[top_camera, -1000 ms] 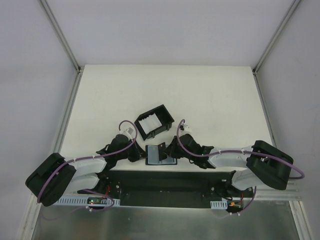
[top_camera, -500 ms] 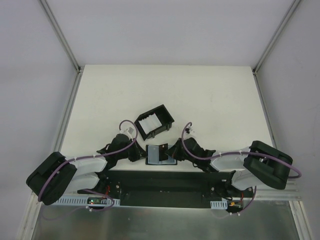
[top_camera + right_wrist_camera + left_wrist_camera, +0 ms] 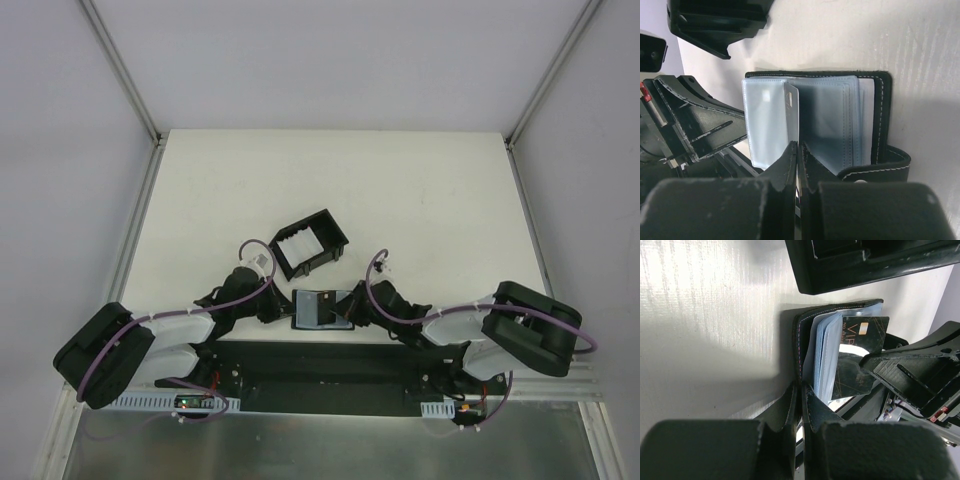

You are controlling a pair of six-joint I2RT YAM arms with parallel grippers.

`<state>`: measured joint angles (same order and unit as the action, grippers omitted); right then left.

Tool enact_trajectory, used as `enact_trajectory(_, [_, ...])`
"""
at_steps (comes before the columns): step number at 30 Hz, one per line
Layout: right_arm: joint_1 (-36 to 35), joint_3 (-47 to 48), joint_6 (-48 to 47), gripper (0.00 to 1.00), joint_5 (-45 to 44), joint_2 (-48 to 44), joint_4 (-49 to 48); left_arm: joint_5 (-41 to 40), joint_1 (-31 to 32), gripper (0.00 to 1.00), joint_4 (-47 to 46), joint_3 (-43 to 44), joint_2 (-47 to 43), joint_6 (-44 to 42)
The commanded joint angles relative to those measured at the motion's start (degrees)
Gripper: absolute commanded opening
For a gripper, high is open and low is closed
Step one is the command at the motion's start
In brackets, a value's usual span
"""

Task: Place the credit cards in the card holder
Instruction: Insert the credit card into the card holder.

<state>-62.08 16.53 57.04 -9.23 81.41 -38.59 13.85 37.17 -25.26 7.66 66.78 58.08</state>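
Observation:
The card holder (image 3: 318, 310) lies open at the table's near edge, with a black cover and bluish-grey sleeves (image 3: 840, 120). My left gripper (image 3: 278, 308) is shut on its left cover edge (image 3: 796, 340). My right gripper (image 3: 350, 308) is shut on one credit card (image 3: 791, 115), which stands edge-on among the sleeves. In the left wrist view this card (image 3: 860, 340) shows a dark, shiny face marked VIP. More pale credit cards (image 3: 298, 243) lie in the black tray. The clasp tab (image 3: 880, 167) lies to the right of my right fingers.
The black walled tray (image 3: 338, 232) sits just behind the card holder and tops both wrist views (image 3: 865, 265) (image 3: 715, 20). The dark base plate (image 3: 320, 365) runs along the near edge under both arms. White table stretches behind the tray.
My right gripper has turned a little, staying over the card holder. The left gripper has kept its hold.

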Motion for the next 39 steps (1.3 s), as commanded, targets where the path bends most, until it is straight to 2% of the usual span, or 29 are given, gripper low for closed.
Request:
enact_trajectory(1, [-0.76, -2.29, 1.58, 0.0, 1.41, 2.0, 0.01, -6.2, 0.63, 0.0, 10.75, -1.51, 3.17, -2.8])
enact_trajectory(20, [-0.85, 4.55, 1.06, 0.02, 7.21, 9.91, 0.36, -5.76, 0.63, 0.0, 9.87, -1.6, 3.44, -2.89])
enact_trajectory(23, [-0.67, 4.3, 1.06, 0.1, 6.52, 9.48, 0.36, -5.85, 0.62, 0.0, 9.87, -1.68, 3.26, -2.98])
enact_trajectory(25, [-0.58, 3.68, -0.51, 0.22, 4.85, 7.29, 1.49, -5.67, 0.63, 0.0, 9.79, -1.77, 3.26, -2.89])
enact_trajectory(26, [-0.32, 4.38, -1.91, 0.32, 4.06, 5.71, 4.2, -5.67, 0.63, 0.0, 9.79, -1.77, 3.18, -2.89])
enact_trajectory(30, [-0.4, 9.91, -7.98, 0.51, 1.42, 1.92, 17.9, -5.58, 0.63, 0.0, 9.87, -1.6, 3.18, -2.98])
enact_trajectory(32, [-0.41, 12.11, -10.27, 0.51, 0.71, 1.48, 22.05, -5.58, 0.54, 0.0, 9.79, -1.42, 3.35, -3.15])
enact_trajectory(39, [-0.67, 15.72, -12.2, 0.51, 5.62, 5.86, 20.4, -5.15, 0.63, 0.0, 9.44, -0.98, 3.88, -3.42])
